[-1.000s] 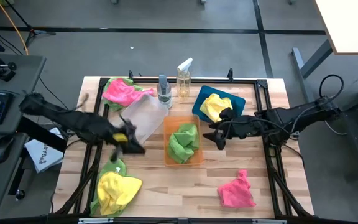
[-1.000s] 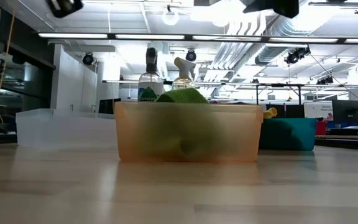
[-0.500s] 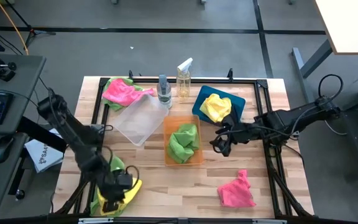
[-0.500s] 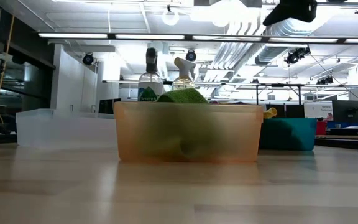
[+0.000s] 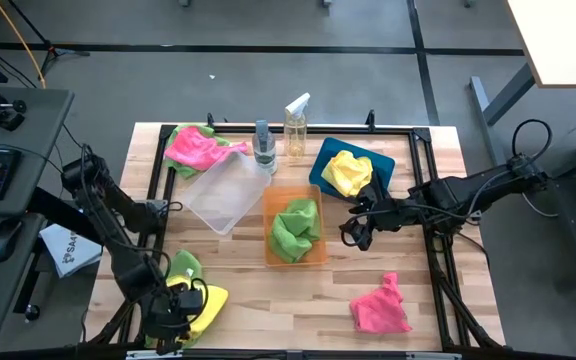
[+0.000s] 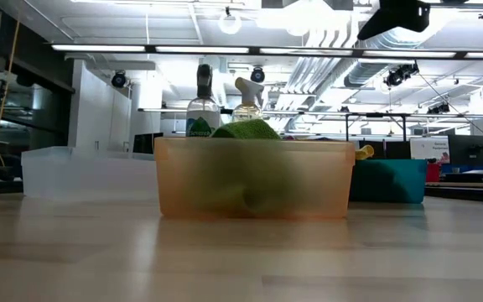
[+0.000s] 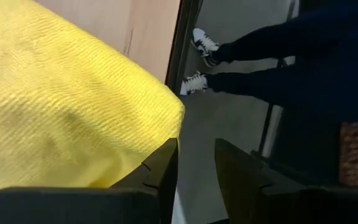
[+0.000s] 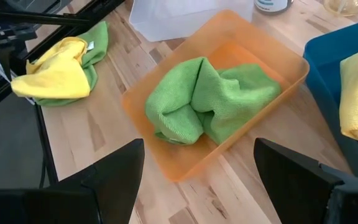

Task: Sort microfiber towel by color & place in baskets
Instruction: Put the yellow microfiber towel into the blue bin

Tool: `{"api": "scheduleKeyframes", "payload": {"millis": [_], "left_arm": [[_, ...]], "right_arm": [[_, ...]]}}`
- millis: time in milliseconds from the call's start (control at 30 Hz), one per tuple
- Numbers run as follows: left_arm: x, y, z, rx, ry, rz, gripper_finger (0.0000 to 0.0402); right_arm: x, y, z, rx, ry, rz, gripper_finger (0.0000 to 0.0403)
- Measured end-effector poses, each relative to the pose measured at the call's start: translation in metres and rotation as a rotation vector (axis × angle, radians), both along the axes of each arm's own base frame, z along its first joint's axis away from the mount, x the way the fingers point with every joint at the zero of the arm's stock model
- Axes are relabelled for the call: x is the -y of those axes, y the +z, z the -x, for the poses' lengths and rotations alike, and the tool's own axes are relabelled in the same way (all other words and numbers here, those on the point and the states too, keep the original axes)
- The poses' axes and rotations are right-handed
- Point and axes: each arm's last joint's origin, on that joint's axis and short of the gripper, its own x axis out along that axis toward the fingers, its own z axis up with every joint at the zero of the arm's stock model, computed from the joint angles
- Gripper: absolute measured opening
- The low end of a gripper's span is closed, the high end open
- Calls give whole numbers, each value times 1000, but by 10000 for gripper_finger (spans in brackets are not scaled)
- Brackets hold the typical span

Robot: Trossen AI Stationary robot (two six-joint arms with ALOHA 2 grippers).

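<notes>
My left gripper point(image 5: 173, 318) is low over the yellow towel point(image 5: 200, 302) at the table's near left corner, its fingers a narrow gap apart point(image 7: 196, 180) just past the towel's edge point(image 7: 166, 106). That towel lies on a lime green towel point(image 5: 183, 268). My right gripper point(image 5: 353, 232) is open and empty point(image 8: 194, 205), beside the orange basket point(image 5: 313, 252), which holds a green towel point(image 8: 204, 99). The blue basket point(image 5: 388, 162) holds a yellow towel point(image 5: 348, 172). The clear basket point(image 5: 226, 192) has no towel in it. One pink towel point(image 5: 196, 148) lies at the far left, another point(image 5: 378, 308) at the near right.
Two spray bottles point(image 5: 264, 145) point(image 5: 295, 125) stand at the far edge behind the baskets. A black frame rail point(image 5: 423, 180) runs along the table's sides. A person's legs point(image 7: 278, 43) stand on the floor past the near left corner. Bare wood lies between the orange basket and the near edge.
My left gripper has swung from beside the clear basket toward the table's near left corner and come down at the yellow towel. My right gripper has shifted a little toward the near edge. No towel has moved.
</notes>
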Motion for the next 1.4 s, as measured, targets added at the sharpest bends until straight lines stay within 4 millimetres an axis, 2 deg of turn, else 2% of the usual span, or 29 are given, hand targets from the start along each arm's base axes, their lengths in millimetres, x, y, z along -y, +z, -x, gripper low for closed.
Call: {"api": "scheduleKeyframes", "payload": {"millis": [533, 633, 733, 867, 1033, 1233, 1400], "left_arm": [[12, -42, -7, 5, -118, -206, 92], [11, -45, -10, -14, -92, -201, 70], [9, -39, -14, 3, -70, -169, 16], [-4, -13, -23, 73, -20, -123, 3], [-39, 57, -41, 336, 70, -107, 1], [-101, 138, -74, 707, 163, -278, 0], [-155, 175, -107, 905, 144, -546, 0]], "right_arm": [[1, 0, 0, 3, -30, 22, 300], [2, 0, 0, 5, -44, 23, 299], [2, 0, 0, 10, -55, 29, 299], [1, 3, -2, 55, -56, 16, 299], [0, 22, -5, 230, -15, 4, 299], [5, 59, 8, 506, 13, 28, 299], [16, 85, 27, 680, -61, 142, 299]]}}
